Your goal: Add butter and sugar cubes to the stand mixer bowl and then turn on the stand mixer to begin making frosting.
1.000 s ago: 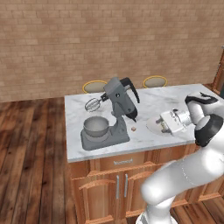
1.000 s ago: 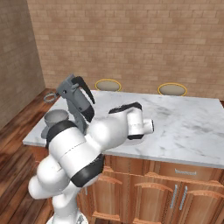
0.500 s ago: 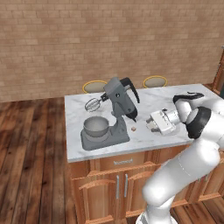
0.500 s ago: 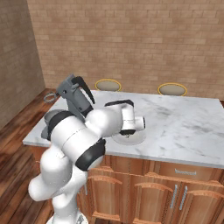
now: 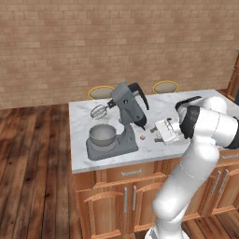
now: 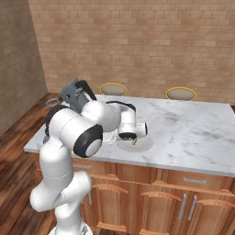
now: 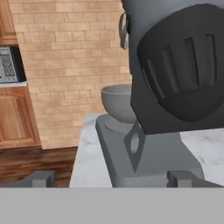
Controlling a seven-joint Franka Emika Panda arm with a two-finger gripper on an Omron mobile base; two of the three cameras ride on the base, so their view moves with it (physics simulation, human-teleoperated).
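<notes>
Stand mixer (image 5: 128,112): dark grey body and base, black band on the head. Bowl (image 5: 102,136): shiny grey metal. Desk (image 5: 84,116): white marble top with grey veining, over orange-brown wooden cabinets (image 5: 126,196). Wall (image 5: 93,42): tan brick pattern. Floor (image 5: 32,163): dark reddish-brown planks. Stools (image 5: 101,91): grey seats, yellow rims.

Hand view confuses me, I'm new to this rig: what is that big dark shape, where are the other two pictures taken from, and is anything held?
That dark shape is the stand mixer seen close from behind, with its stand mixer bowl beyond. The camera sits on the hand of the white arm; the two grey stubs at the bottom are its fingers, wide apart, holding nothing. The other two cameras ride on the base, behind the arm to its left and right. They show the marble counter, the mixer with its head tilted up, and a small brownish bit beside its base.
</notes>
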